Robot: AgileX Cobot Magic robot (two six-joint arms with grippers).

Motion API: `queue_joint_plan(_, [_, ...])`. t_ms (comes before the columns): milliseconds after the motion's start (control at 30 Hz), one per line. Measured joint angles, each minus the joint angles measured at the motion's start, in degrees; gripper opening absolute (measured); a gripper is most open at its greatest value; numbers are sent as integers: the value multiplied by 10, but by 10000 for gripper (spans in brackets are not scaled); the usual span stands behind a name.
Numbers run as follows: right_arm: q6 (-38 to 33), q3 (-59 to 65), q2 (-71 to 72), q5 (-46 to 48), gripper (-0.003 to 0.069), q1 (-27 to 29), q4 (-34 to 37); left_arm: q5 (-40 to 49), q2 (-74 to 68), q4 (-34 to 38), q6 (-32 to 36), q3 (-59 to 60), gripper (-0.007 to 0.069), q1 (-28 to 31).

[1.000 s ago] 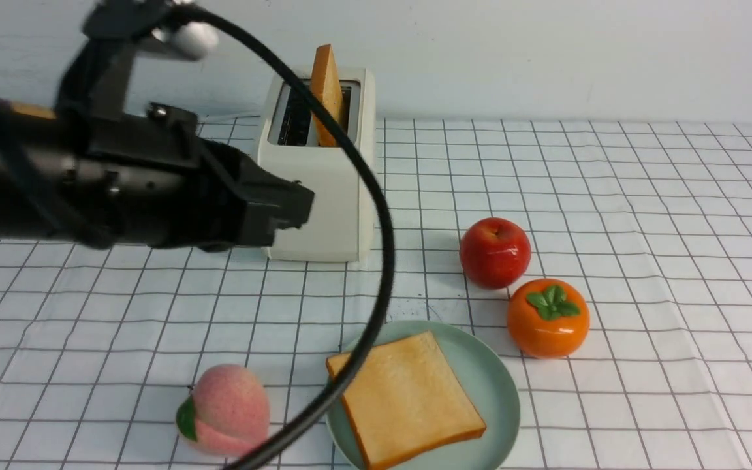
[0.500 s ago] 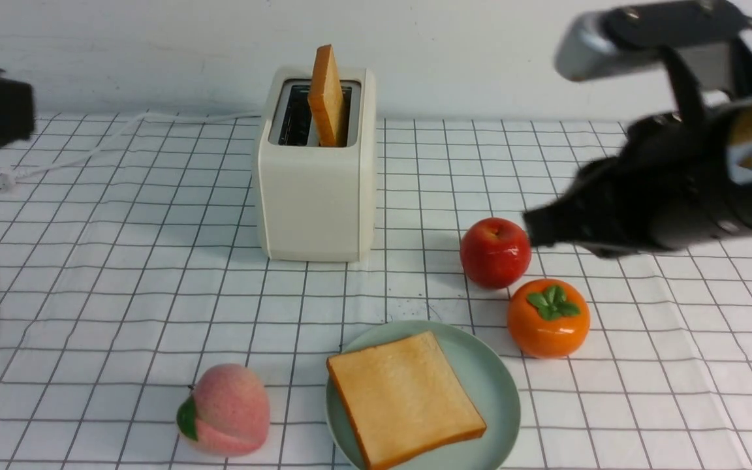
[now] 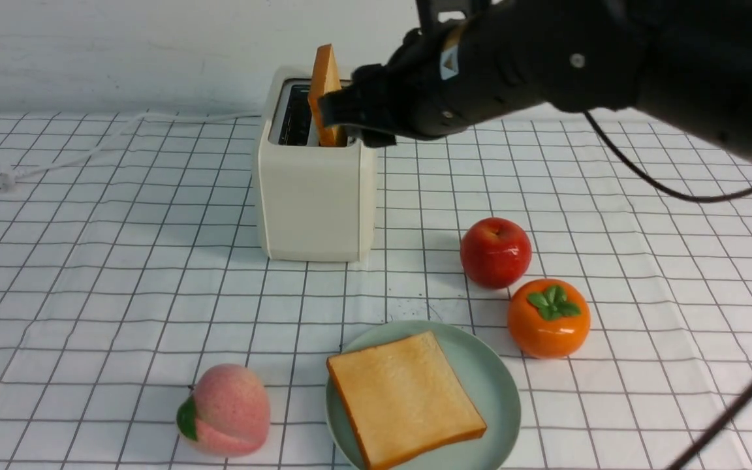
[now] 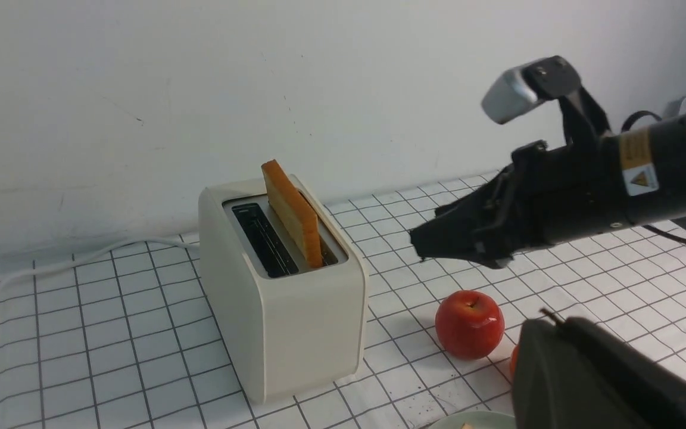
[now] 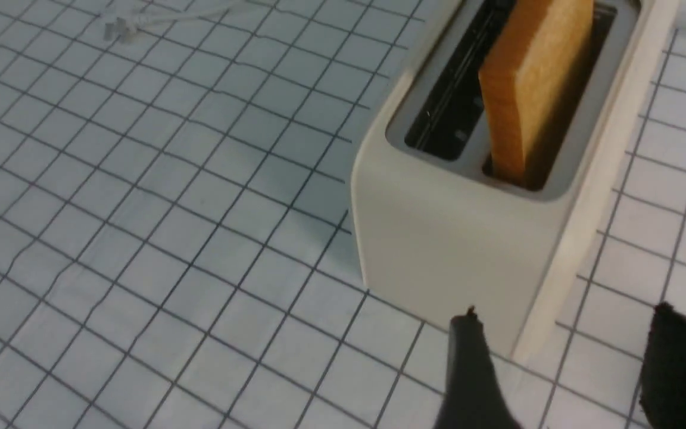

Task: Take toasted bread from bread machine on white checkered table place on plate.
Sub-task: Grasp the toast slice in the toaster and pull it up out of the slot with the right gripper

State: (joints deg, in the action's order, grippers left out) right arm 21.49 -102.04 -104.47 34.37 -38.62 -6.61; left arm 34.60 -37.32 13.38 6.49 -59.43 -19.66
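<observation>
The cream bread machine [image 3: 314,189] stands at the back of the white checkered table [image 3: 121,294]. One slice of toasted bread [image 3: 325,88] stands upright in its right slot; the left slot is empty. A second slice [image 3: 405,398] lies flat on the mint-green plate [image 3: 490,382] at the front. My right gripper [image 3: 340,121] is open and empty, hovering near the standing slice without touching it. In the right wrist view the gripper [image 5: 563,333] is short of the bread machine [image 5: 468,238] and the slice [image 5: 533,89]. My left gripper [image 4: 548,322] looks shut and empty.
A red apple [image 3: 495,252] and an orange persimmon [image 3: 548,318] sit right of the plate. A pink peach [image 3: 226,410] lies left of it. The toaster's white cord [image 3: 89,150] runs off to the back left. The wall stands close behind the toaster.
The left arm has pulled back out of the front view to the left. The right arm has swung in from the right and up to the toaster's top.
</observation>
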Motion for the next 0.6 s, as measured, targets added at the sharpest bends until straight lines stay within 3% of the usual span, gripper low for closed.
queue_joint_plan(167, [0,-71,-85,-58,477,17,-7,0,0,0,0,0,-13,0])
queue_joint_plan(600, [0,-238,-252,-117,482,36,-20,-2,0,4,0,0,-13,0])
